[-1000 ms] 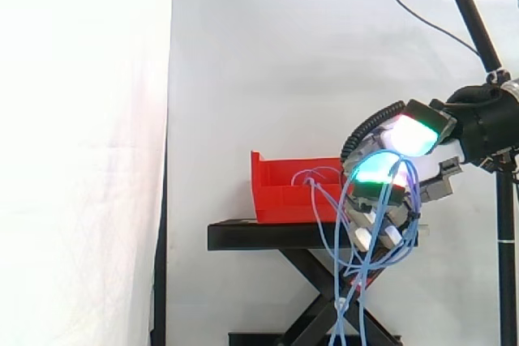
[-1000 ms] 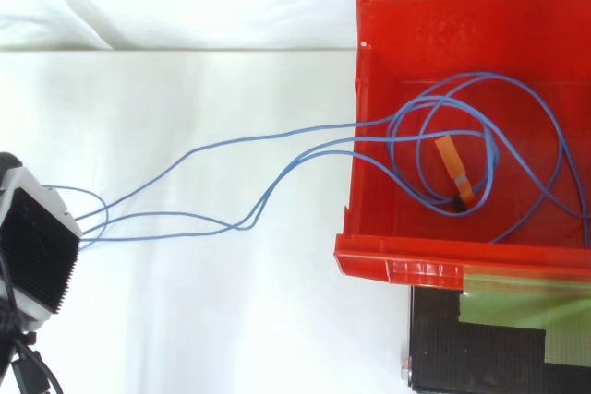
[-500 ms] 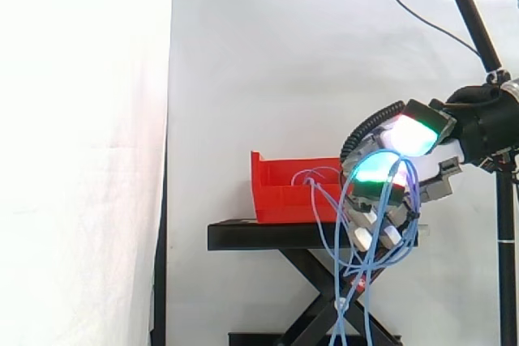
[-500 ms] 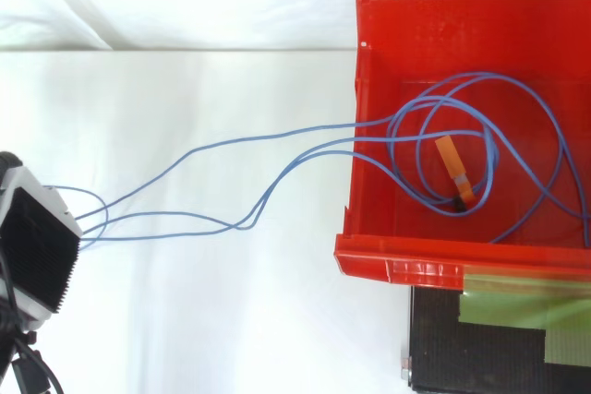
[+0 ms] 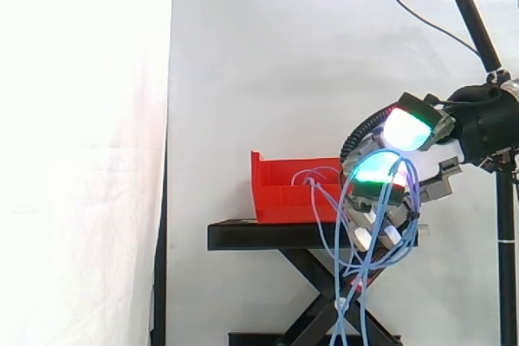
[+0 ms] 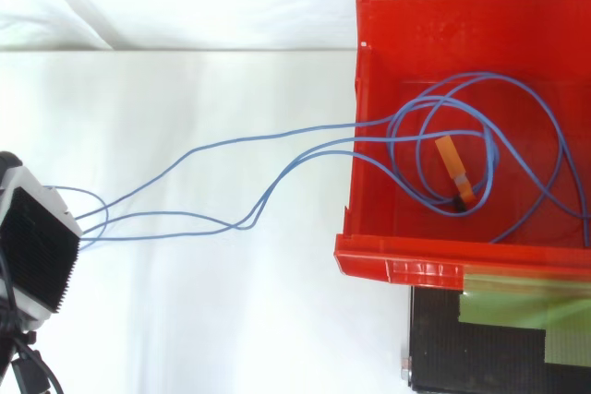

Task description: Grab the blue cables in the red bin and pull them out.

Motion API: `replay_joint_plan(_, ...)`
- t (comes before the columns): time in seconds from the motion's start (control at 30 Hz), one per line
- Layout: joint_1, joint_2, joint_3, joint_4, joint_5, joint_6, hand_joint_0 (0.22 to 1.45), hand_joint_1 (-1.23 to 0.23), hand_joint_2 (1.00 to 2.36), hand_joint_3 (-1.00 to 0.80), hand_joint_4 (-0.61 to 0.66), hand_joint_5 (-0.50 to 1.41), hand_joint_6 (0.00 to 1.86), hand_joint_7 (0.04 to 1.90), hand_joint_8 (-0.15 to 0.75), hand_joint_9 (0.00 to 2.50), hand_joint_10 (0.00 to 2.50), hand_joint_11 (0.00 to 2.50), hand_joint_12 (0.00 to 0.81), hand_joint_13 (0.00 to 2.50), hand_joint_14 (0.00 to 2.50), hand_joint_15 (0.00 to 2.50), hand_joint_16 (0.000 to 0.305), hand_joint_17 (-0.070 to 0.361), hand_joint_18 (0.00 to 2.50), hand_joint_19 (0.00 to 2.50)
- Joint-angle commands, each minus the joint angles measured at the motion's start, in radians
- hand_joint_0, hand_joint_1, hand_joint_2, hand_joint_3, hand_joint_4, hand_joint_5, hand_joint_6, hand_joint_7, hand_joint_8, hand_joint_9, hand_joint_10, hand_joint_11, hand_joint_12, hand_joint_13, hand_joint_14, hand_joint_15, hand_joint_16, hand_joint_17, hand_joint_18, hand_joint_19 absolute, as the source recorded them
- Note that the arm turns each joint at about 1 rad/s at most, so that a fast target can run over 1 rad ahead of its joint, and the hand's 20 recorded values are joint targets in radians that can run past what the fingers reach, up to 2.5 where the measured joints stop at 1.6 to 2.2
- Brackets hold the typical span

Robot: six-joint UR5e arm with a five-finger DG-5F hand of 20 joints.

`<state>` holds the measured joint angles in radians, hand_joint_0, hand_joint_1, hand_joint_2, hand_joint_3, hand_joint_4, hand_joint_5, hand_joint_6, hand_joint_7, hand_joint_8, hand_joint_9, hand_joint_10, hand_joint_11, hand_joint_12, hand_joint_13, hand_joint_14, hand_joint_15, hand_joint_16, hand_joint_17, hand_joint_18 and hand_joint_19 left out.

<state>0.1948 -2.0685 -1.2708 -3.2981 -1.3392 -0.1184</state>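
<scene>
Only the upper white-and-green fingertip pad [image 5: 408,126] has shifted, tipping slightly up and left in the side view; the cables lie as before. Your robot hand [image 5: 369,172] is open, as far as that view lets me judge, with the thin blue cables [image 6: 242,223] draped over it. They stretch over the rim of the red plastic bin [image 6: 397,269], with coils inside it beside a small orange tag [image 6: 455,170]. The bin sits on the flat black surface [image 5: 259,235].
</scene>
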Motion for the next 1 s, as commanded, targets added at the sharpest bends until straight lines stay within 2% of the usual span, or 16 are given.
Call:
replay_joint_plan(0.0,0.000,0.001,0.001,0.000,0.000,0.000,0.55,-0.94,1.00,-1.00,0.29,0.79,0.45,0.60,0.277,0.84,0.03,0.90,0.390,0.71,0.02,0.67,0.065,0.145,0.67,0.94)
replay_joint_plan(0.17,0.000,0.001,-0.001,0.002,0.000,0.000,0.55,-1.01,1.00,-1.00,0.29,0.79,0.41,0.63,0.277,0.83,0.03,0.90,0.388,0.71,0.02,0.67,0.064,0.145,0.67,0.94)
replay_joint_plan(0.5,0.000,-0.001,0.001,0.002,0.000,0.000,0.52,-1.03,1.00,-1.00,0.31,0.74,0.50,0.57,0.289,0.82,0.03,0.91,0.400,0.72,0.02,0.67,0.068,0.152,0.70,0.93)
replay_joint_plan(0.97,0.000,0.001,0.001,0.011,-0.008,0.000,0.51,-1.07,1.00,-1.00,0.32,0.72,0.54,0.55,0.291,0.81,0.03,0.91,0.402,0.72,0.02,0.66,0.068,0.153,0.71,0.91)
